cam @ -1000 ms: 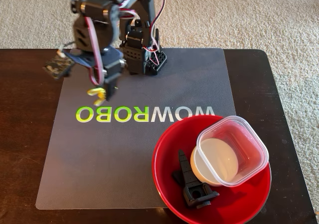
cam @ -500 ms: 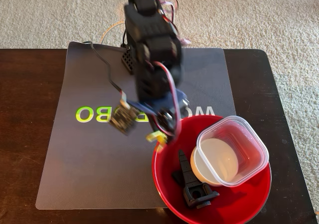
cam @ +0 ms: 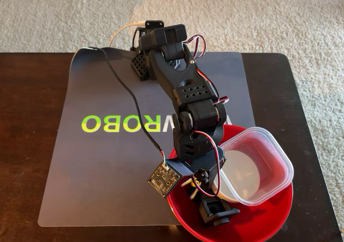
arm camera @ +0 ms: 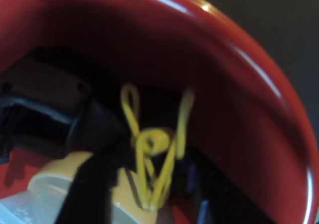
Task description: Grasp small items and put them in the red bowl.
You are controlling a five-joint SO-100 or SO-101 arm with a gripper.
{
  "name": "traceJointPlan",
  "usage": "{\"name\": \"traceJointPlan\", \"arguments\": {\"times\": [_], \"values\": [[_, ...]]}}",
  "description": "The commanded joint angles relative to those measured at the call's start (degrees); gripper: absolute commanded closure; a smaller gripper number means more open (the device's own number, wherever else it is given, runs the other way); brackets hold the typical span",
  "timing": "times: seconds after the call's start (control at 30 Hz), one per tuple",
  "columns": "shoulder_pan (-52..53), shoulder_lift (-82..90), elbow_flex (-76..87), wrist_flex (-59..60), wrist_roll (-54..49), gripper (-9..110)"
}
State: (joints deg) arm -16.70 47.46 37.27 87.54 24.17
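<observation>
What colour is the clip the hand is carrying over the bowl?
Yellow; the clip pair shows best in the wrist view, hanging inside the red bowl.

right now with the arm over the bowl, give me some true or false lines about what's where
1. The hand is over the red bowl. True.
2. The yellow clip pair lies on the grey mat. False: it hangs at the hand, above the bowl's inside.
3. The clear square tub sits in the red bowl. True.
4. The red bowl stands on the carpet. False: it rests on the dark table, partly on the mat.
5. A black plastic part lies in the bowl. True.
</observation>
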Motion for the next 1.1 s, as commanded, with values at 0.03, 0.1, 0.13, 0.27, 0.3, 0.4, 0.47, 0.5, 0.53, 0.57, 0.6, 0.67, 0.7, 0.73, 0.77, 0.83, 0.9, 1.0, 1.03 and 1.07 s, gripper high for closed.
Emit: {"name": "traceJointPlan", "arguments": {"times": [0.03,0.1,0.13,0.27,0.3,0.4,0.47,0.5,0.53,0.57,0.6,0.67,0.7,0.73,0.77,0.83,0.9,1.0,1.03,1.07], "values": [[-1.05,5.89,-2.55,2.64,-0.70,78],[-0.44,9.14,-2.55,4.39,-1.23,78],[-0.18,11.16,-2.37,5.10,-1.49,78],[1.14,18.81,-2.11,8.96,-1.67,75],[1.76,20.83,-1.67,9.84,-1.85,75],[4.57,31.55,7.91,9.93,-3.78,76],[6.94,39.99,17.49,9.93,-6.06,77],[8.09,44.82,23.47,9.84,-6.86,77],[9.23,49.83,29.88,9.40,-7.21,78],[10.20,54.49,35.95,8.70,-7.21,80],[11.34,59.15,41.75,7.21,-7.21,80],[13.89,67.06,51.94,4.57,-6.68,84],[15.12,70.22,55.81,3.78,-6.06,84],[16.35,72.86,58.89,3.08,-5.80,84],[17.40,74.71,61.52,2.37,-5.27,84],[19.25,75.50,64.34,1.23,-4.66,84],[21.62,72.16,64.34,0.18,-4.57,84],[24.87,64.60,61.87,-0.44,-4.22,84],[25.84,63.19,61.61,-1.05,-3.78,84],[26.63,62.58,61.61,-1.67,-3.08,84]]}}
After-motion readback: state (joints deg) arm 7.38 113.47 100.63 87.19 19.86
